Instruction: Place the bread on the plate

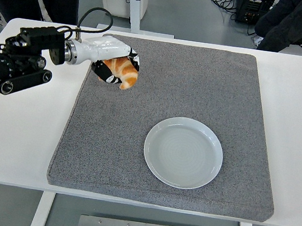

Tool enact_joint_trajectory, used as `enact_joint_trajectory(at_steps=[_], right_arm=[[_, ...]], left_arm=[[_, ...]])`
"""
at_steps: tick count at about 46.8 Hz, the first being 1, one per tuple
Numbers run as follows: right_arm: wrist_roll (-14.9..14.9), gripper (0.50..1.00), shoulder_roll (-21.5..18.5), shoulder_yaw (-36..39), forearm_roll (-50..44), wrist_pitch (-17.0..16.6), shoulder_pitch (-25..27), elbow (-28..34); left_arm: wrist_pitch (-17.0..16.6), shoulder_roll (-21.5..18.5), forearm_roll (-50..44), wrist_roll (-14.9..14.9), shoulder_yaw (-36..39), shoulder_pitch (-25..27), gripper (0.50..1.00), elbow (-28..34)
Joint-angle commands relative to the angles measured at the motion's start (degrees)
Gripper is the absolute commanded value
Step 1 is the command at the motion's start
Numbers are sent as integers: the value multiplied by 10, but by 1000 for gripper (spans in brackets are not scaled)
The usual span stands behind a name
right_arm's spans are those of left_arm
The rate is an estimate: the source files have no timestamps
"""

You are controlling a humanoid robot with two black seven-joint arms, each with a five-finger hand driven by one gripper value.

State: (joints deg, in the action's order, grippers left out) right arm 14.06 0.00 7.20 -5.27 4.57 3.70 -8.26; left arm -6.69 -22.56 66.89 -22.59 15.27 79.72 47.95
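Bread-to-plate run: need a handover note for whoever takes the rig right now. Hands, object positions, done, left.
Left hand: shut on the bread, over the far-left part of the grey mat; the bread looks lifted clear of the mat.
Right hand: not in view.
Plate: empty, on the mat's near-centre area, to the right of and nearer than the hand.
Done: bread grasped and apparently picked up.
Left: carry it right and toward the near edge, over the plate, lower it, release, withdraw the hand.
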Motion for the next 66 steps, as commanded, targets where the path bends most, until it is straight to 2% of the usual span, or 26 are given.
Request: enact_joint_trajectory(at_steps=[1,18,33,45,53,60,66], right_arm=[[0,1000,0,0,0,0,0,0],[0,1000,0,-1,0,0,-1,0],[0,1000,0,-1,0,0,-1,0],[0,1000,0,0,-1,0,-1,0],[0,1000,0,0,0,0,-1,-1],[0,1000,0,0,0,0,-1,-1],[0,1000,0,0,0,0,-1,-3]], left_arm=[[14,0,-4,-1,-1,36,500,-9],[77,0,-29,-3,-7,159,500,-32],[85,9,-37,-10,-6,178,500,-32],[85,101,-37,-10,-2,178,500,-34],[86,174,-37,-10,-2,179,500,-51],[90,223,-38,-10,-3,179,500,-65],[91,226,-38,-10,-3,177,500,-69]])
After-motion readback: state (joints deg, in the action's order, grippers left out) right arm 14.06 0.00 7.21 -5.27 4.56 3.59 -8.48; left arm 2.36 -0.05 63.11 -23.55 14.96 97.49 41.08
